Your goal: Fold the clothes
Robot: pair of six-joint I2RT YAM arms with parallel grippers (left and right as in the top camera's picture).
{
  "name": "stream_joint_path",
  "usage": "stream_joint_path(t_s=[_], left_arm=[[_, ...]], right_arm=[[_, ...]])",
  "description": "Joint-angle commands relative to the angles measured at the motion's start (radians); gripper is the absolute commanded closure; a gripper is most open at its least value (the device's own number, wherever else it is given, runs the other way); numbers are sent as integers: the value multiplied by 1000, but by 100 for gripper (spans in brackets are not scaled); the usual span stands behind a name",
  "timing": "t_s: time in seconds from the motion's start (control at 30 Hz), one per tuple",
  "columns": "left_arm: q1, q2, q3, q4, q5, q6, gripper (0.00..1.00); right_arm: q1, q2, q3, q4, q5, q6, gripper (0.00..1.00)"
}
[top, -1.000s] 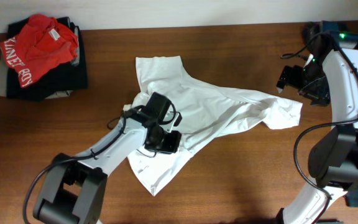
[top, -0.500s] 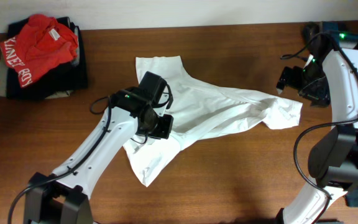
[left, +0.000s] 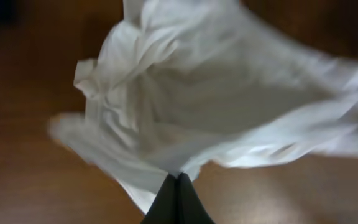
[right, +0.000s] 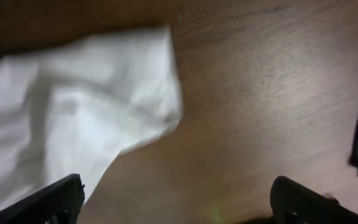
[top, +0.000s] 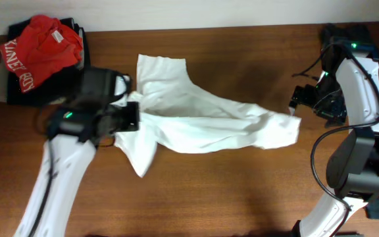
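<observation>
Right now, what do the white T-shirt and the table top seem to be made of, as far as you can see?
The white T-shirt: soft, thin fabric, probably cotton knit, matte; it drapes in loose folds and wrinkles. The table: wood or wood-look laminate, brown, slight sheen; fine grain lines show in the right wrist view. Which of the two cannot be told.

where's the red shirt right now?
Overhead view, top left: the red shirt lies atop a dark pile, left of the white T-shirt.
</observation>
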Motion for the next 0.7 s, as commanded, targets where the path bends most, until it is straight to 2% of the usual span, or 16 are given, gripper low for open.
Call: stream_joint_path(t_s=[0.0,0.17,0.23,0.27,0.37,0.57,0.67], left_arm=[[15,-137,38,3,-27,19,99],[14,-236,38,-14,0,19,99],[14,-265,38,-5,-13,19,99],[14,-267,38,-5,-29,19,99],[14,-247,38,-18,-57,20,99],[14,-176,38,-34,-57,19,99],[14,-174,39,-32,-58,20,99]], right_arm=[[0,-4,-13,18,-71,-7,1],[5,-4,-13,37,-202,-40,1],[21,-4,-13,66,-327,-160,1],[43,-5,-13,90,-434,-265,1],[106,-5,-13,137,-557,-425,1],[341,0,-13,234,-565,-664,1],[443,8,-13,266,-565,-718,1]])
